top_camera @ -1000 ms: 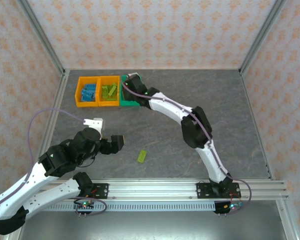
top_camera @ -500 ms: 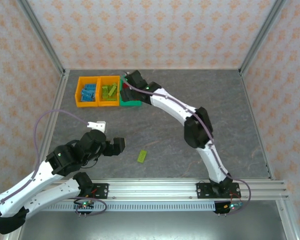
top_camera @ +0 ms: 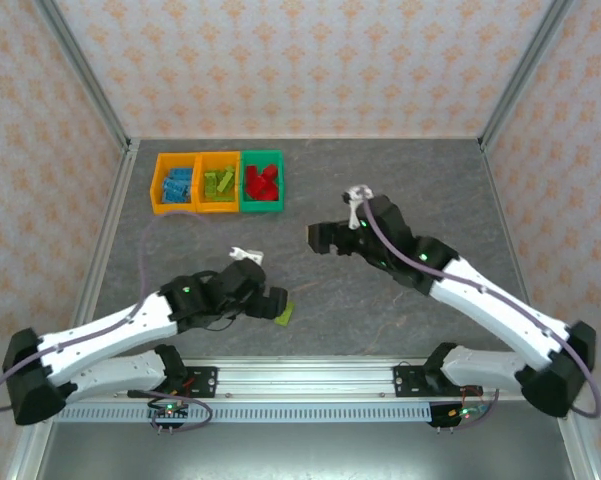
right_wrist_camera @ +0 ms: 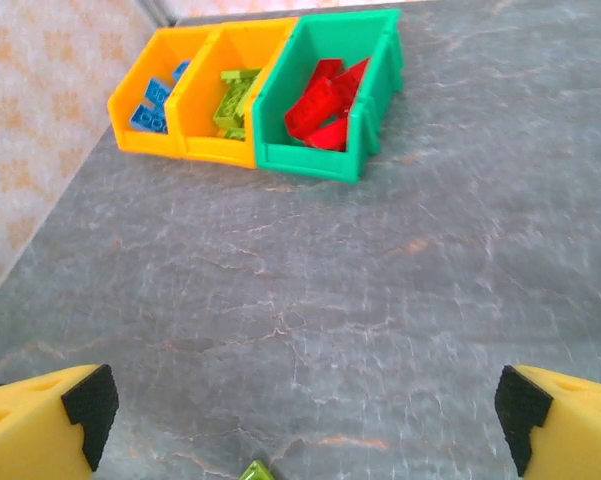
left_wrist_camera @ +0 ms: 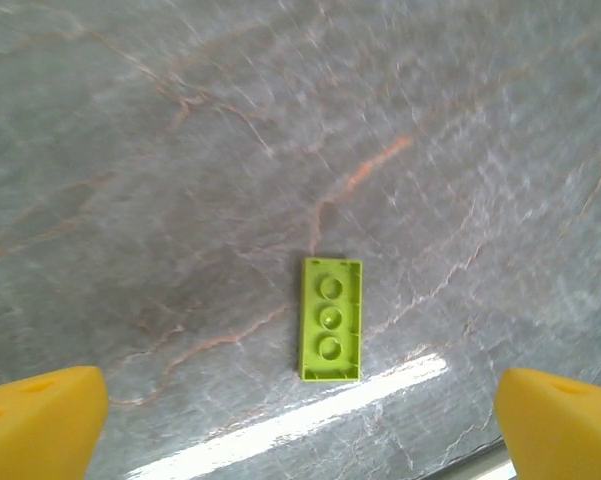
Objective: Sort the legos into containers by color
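The lime green lego (left_wrist_camera: 330, 319) lies flat on the table (left_wrist_camera: 130, 150), centred just ahead of the wide-open, empty fingers (left_wrist_camera: 40, 420) of the left gripper (left_wrist_camera: 302, 400), its long axis across their closing line, so this arm is nearer than the right gripper (right_wrist_camera: 305, 410), also open and empty.
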You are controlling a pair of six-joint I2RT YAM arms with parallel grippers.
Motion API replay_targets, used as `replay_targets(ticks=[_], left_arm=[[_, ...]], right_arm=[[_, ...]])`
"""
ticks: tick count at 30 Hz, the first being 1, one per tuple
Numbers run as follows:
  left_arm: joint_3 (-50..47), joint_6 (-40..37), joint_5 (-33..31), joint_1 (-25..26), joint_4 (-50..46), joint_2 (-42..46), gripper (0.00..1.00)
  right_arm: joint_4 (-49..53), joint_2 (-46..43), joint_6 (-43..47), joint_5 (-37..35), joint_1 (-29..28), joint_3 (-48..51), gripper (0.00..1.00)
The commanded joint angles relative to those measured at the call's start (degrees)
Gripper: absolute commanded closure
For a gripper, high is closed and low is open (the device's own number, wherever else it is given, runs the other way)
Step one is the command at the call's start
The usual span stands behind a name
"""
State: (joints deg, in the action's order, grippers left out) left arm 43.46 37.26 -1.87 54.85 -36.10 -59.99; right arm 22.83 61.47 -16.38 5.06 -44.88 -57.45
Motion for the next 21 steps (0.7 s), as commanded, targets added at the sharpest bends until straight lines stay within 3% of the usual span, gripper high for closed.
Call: replay_targets(ticks=[1, 5, 8, 13, 21], left_arm=[[1.0, -0.3, -1.2, 3.2, 4.4, -7.5, 0.0], [5.5, 1.3, -4.7, 8.2, 2.8, -18.3, 0.01], [6.6, 2.8, -4.9, 10.4, 3.8, -24.3, 0.08], [6.0, 4.5, -5.1, 11.3, 6.0, -29.1, 0.36], [4.7, 5.2, -8.5, 11.3, 5.5, -30.9, 0.43]], right_arm=[[-0.1, -6.9, -6.6, -5.2, 0.1, 4.6, 0.01], [0.9, -11.1, -8.6, -8.6, 0.3, 6.8, 0.01], [1.5, -10.9, -9.0, -9.4, 0.4, 6.7, 0.01], [2.4, -8.7, -9.2, -8.8, 0.4, 5.0, 0.01], [2.3, -7.5, -10.1, -7.1, 0.4, 4.7, 0.01]])
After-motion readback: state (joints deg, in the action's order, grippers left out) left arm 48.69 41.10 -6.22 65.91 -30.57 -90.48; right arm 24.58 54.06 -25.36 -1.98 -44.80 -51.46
